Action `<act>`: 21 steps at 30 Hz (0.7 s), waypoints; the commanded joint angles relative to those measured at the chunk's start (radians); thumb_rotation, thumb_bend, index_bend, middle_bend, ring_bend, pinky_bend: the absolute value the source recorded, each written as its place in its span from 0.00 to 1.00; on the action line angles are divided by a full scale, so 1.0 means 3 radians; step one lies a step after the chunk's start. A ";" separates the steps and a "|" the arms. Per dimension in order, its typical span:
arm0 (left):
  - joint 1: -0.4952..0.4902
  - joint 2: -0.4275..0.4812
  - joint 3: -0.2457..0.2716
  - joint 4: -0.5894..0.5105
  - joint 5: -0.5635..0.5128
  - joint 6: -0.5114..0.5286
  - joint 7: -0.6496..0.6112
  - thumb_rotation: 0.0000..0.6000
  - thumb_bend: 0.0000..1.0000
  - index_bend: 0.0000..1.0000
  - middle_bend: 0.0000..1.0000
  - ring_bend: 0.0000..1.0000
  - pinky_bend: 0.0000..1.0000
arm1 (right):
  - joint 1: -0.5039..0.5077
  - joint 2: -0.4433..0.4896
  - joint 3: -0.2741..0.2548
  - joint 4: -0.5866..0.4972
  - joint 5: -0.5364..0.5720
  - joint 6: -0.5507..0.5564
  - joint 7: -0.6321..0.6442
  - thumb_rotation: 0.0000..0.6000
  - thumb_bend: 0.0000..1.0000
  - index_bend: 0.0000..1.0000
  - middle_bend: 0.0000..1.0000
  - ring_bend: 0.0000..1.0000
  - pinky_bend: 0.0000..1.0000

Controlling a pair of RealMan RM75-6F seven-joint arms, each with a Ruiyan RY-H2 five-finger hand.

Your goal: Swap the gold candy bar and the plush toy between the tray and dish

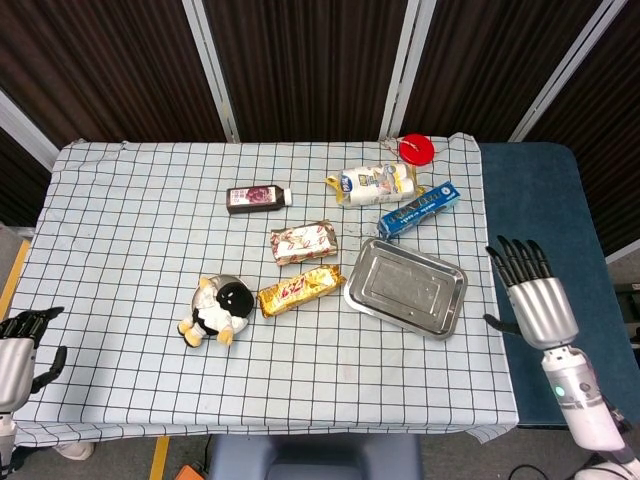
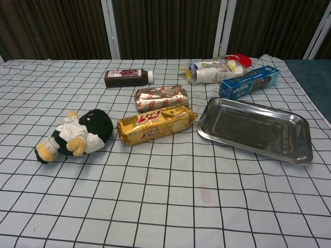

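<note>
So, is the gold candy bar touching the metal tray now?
Apart. The head view shows checked cloth between the gold candy bar and the metal tray.

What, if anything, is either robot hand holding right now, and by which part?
Nothing is held. The right robot hand is open above the table's bare blue end, and the left robot hand is empty too. The gold candy bar lies free.

We record the right hand as a silver-grey metallic palm shell with a brushed, faintly ribbed surface, carrying slim black fingers and a black thumb at its side. Below it we note a narrower white-and-grey wrist section with a small green indicator light, then a white forearm casing. The left hand shows only partly at the head view's edge: pale grey palm, dark fingers. The chest view shows neither hand.
</note>
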 commanded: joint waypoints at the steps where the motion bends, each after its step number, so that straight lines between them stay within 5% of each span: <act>1: -0.0119 0.0026 -0.0025 -0.0167 -0.0066 -0.0192 0.0134 1.00 0.44 0.09 0.14 0.10 0.27 | -0.0226 0.0051 -0.0051 -0.0044 0.0096 0.0165 -0.0125 1.00 0.07 0.00 0.00 0.00 0.01; 10: -0.0535 -0.0003 -0.0143 -0.0485 -0.0201 -0.0742 0.0462 1.00 0.42 0.00 0.00 0.00 0.09 | -0.0483 0.0048 0.0079 -0.0107 0.0394 0.0211 -0.0023 1.00 0.07 0.00 0.00 0.00 0.01; 21: -0.1099 -0.0367 -0.0377 -0.0570 -0.0865 -0.1387 0.0853 1.00 0.40 0.00 0.00 0.00 0.06 | -0.0667 0.0133 0.0108 -0.0184 0.0187 0.0344 0.0294 1.00 0.06 0.00 0.00 0.00 0.00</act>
